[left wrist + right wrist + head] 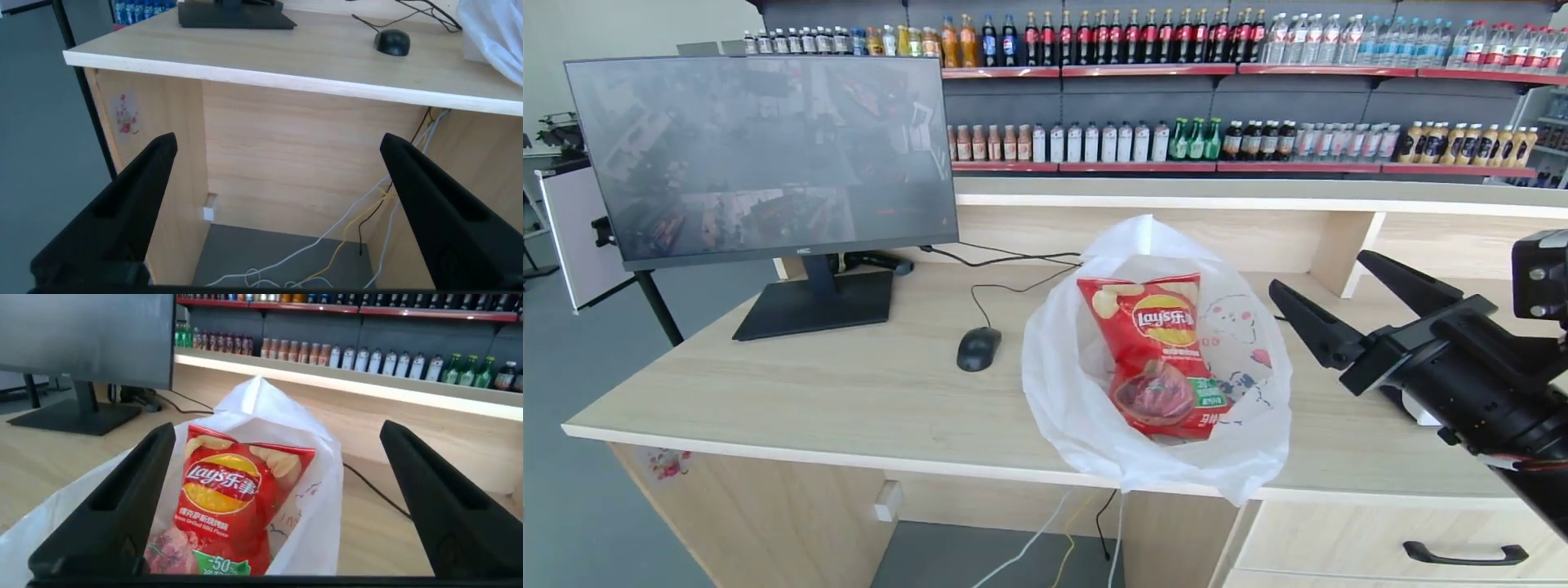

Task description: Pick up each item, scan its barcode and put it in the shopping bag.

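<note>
A white plastic shopping bag [1086,408] stands open at the counter's front edge. Inside it a red chips bag [1147,327] leans upright. My right gripper [1327,290] hovers open and empty to the right of the bag, above the counter, fingers pointing toward it. In the right wrist view the chips bag [233,498] sits in the shopping bag [319,506] between the spread fingers [122,498]. My left gripper [278,204] is open and empty, low in front of the desk just above counter height.
A monitor [768,155] on its stand occupies the counter's left rear, with a black mouse [978,348] and cables beside the bag. A raised wooden ledge [1258,200] runs behind, with drink shelves beyond. A drawer with a black handle [1462,555] sits under the counter at right.
</note>
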Available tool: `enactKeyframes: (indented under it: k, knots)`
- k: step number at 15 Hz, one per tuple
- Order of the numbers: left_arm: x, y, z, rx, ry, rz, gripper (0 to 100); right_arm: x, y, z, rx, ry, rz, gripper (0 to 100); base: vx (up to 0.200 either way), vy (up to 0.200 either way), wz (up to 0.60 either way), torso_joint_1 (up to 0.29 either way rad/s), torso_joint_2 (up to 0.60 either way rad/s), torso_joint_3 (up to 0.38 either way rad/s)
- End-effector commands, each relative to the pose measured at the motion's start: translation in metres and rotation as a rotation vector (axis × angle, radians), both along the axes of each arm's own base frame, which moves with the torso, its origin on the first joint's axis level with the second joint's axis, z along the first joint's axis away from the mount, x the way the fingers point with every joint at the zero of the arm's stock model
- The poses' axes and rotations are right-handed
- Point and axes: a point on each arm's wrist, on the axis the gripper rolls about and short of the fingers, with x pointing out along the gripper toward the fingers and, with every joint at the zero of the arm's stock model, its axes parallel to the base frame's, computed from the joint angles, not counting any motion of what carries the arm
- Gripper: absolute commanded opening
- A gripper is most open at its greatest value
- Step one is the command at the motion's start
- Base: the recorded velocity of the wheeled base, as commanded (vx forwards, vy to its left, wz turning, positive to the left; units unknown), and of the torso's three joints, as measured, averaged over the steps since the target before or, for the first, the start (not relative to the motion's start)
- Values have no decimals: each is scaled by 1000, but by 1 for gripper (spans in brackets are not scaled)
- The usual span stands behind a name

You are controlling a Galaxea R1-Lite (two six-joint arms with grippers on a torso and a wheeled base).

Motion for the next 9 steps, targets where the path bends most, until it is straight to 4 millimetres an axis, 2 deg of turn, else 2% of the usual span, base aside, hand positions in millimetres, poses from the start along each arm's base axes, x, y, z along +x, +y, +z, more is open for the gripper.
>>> enactKeyframes:
  k: [1,2,5,9]
  knots:
    - [0,0,0,-1,0,0,100,-1,-1,0,1,2,-2,100,0,-200,0,2,2,2]
    - [0,0,0,-1,-1,2,100,-1,-1,0,2,4,-1,100,0,-200,0,2,2,-2]
    - [0,0,0,-4,0,0,100,0,-6,-1,3,8,-25,100,0,-200,-600,4,4,4]
    - [0,0,0,-5,-1,2,100,-2,-5,-4,-14,14,-19,100,0,-200,0,2,4,4]
